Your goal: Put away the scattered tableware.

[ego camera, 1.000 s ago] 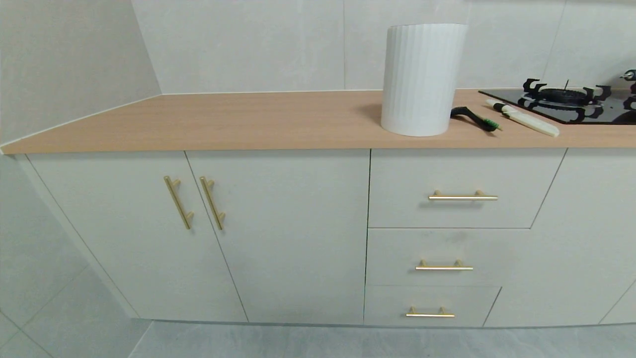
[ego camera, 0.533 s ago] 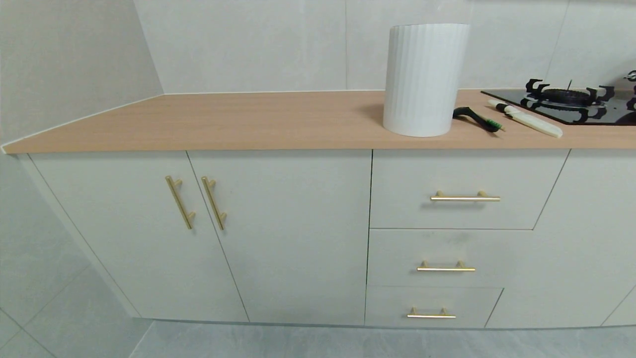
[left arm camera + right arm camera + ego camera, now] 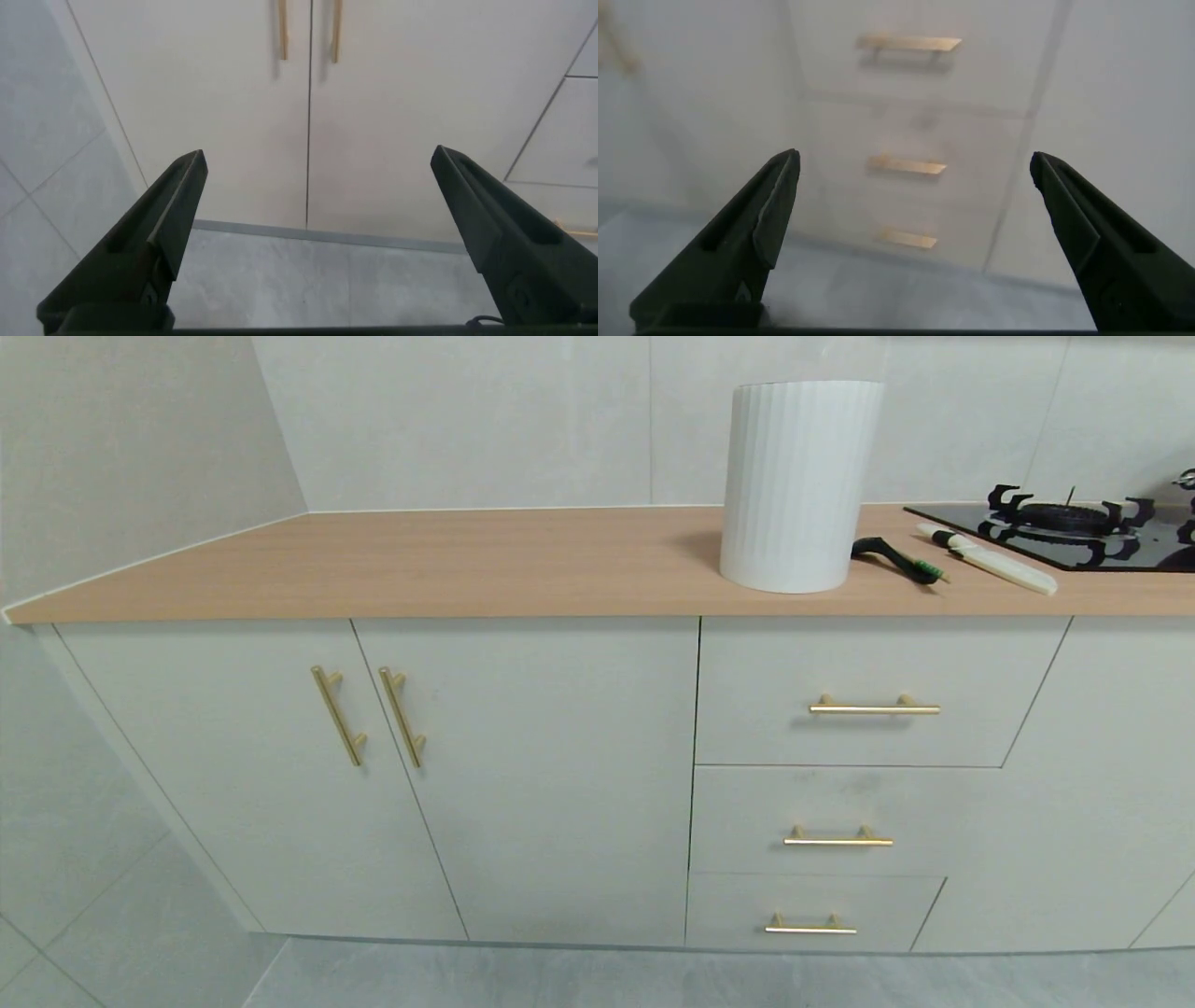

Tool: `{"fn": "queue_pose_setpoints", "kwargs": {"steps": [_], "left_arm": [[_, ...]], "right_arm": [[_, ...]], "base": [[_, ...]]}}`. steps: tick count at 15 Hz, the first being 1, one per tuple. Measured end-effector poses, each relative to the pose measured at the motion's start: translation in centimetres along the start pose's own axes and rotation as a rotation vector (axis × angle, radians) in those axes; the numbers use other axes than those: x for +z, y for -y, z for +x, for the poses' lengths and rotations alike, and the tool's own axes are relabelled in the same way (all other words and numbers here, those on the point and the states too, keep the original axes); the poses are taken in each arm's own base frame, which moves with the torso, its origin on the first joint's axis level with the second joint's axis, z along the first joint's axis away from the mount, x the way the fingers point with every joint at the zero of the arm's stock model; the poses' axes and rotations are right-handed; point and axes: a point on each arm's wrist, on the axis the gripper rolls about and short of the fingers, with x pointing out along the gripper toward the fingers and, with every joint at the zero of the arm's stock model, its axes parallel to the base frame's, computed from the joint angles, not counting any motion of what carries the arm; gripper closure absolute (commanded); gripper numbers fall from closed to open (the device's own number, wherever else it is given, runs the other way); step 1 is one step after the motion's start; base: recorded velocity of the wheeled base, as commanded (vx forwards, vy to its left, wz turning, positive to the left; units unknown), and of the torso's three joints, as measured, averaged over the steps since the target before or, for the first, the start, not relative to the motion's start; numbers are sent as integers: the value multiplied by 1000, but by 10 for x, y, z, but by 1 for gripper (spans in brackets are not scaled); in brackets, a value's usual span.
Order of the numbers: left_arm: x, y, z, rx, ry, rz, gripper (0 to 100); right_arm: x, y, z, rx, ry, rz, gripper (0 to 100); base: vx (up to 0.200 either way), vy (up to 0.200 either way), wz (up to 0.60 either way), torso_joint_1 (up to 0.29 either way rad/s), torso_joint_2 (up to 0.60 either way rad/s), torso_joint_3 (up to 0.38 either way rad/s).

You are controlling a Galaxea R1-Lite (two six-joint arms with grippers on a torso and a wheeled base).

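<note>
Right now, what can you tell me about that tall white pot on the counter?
The white pot is a tall round cylinder with fine vertical ribs all the way around and a matte finish, perhaps ceramic or plastic. It stands upright on the wooden counter, close to the front edge, above the top drawer. Its inside is hidden from this angle. A black-handled utensil lies on its right, one end at its base; whether they touch cannot be told.
</note>
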Motion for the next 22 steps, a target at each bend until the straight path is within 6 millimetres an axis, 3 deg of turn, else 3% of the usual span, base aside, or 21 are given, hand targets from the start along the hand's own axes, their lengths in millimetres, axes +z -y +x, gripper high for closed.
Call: {"fn": "queue_pose_setpoints", "kwargs": {"steps": [2,5,9,13,16,22], "left_arm": [[0,0,0,0,0,0,0],[0,0,0,0,0,0,0],[0,0,0,0,0,0,0],[0,0,0,0,0,0,0],[0,0,0,0,0,0,0],[0,0,0,0,0,0,0]], "right_arm": [[10,3,22,58,-139,22,0],[27,7,75,112,-337,51,0],[28,13,173,138,-513,75,0],[-8,19,258,103,-599,79,0],[-48,20,300,18,-580,50,0],[-118,20,339,-103,-452,54,0]], "base": [[0,0,0,0,0,0],[0,0,0,0,0,0],[0,0,0,0,0,0],[0,0,0,0,0,0],[0,0,0,0,0,0],[0,0,0,0,0,0]]}}
